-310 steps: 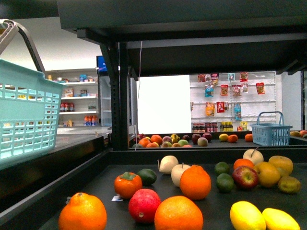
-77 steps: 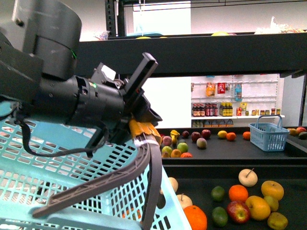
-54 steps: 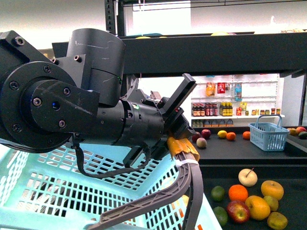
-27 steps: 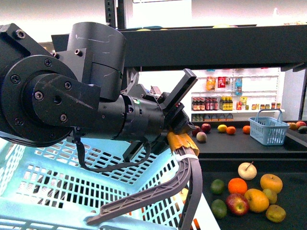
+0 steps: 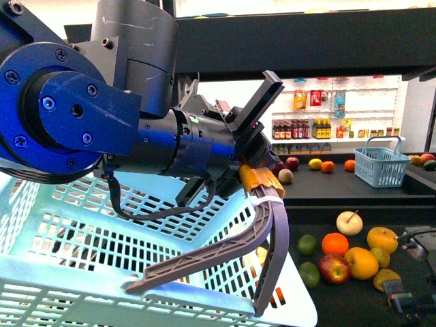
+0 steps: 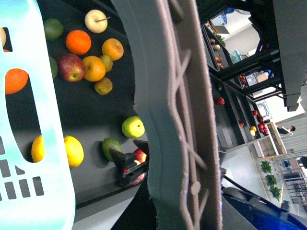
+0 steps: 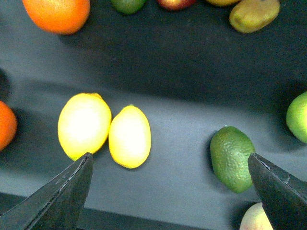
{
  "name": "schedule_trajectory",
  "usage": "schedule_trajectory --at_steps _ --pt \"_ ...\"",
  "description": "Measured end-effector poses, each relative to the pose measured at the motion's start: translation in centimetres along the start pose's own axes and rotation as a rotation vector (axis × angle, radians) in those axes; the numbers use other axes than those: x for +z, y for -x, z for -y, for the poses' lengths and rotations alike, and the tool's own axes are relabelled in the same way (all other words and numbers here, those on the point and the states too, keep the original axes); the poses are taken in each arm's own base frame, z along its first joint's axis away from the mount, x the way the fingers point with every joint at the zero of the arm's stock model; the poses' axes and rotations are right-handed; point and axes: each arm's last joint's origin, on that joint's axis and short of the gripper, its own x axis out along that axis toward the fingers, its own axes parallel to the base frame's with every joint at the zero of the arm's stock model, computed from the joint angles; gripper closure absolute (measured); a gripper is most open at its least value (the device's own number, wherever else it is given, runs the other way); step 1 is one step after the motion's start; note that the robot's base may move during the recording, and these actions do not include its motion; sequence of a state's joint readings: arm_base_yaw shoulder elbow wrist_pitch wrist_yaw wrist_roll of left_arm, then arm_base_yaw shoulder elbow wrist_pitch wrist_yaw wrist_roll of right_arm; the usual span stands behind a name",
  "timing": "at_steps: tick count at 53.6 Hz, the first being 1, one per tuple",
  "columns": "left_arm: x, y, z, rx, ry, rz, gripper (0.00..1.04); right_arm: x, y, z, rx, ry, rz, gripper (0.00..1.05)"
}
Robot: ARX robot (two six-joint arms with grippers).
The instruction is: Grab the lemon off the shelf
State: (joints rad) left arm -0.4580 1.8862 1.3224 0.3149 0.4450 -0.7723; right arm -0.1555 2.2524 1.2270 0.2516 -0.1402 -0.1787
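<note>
Hovering over two lemons, claw spread wide

Right wrist view: the right gripper [image 7: 169, 158] hung above the dark tray of the shelf [image 7: 182, 72], its two black fingers [image 7: 62, 191] far apart and gripping nothing. Two bright yellow fruits lay touching side by side on the tray. The slimmer lemon [image 7: 129, 136] was a smooth oval with a small nub at one end. The rounder lemon [image 7: 82, 125] was fatter, and glare washed out its skin. Both sat inside the fingers' spread, close to one finger and well away from the other.

Room around them: bare tray separated the slimmer lemon from a dark green lime [image 7: 231, 158]. A large orange [image 7: 56, 14] sat well apart across open tray. Another orange [image 7: 5, 124], cut off by the frame edge, lay near the rounder lemon. A green apple [image 7: 298, 117] showed at the far edge, well clear. A darker strip ran along the tray close behind the lemons; whether it was the rim could not be told.

Front view: the left gripper [image 5: 262, 185] was clamped on the grey basket handle [image 5: 269, 231], holding up the teal basket [image 5: 102, 238]. The lemons were out of sight from this camera.
</note>
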Motion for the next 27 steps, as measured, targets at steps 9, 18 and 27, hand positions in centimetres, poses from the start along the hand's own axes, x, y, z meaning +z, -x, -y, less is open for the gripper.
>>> schedule_trajectory --at_steps 9,18,27 --pt "0.0 0.0 0.0 0.0 0.0 0.0 0.97 -2.0 -3.9 -1.6 0.048 0.103 -0.051 0.08" --pt "0.0 0.0 0.0 0.0 0.0 0.0 0.97 -2.2 -6.2 -2.5 0.095 0.182 -0.05 0.08" --pt "0.0 0.0 0.0 0.001 0.0 0.001 0.97 -2.6 -8.1 -2.5 0.11 0.241 -0.06 0.08"
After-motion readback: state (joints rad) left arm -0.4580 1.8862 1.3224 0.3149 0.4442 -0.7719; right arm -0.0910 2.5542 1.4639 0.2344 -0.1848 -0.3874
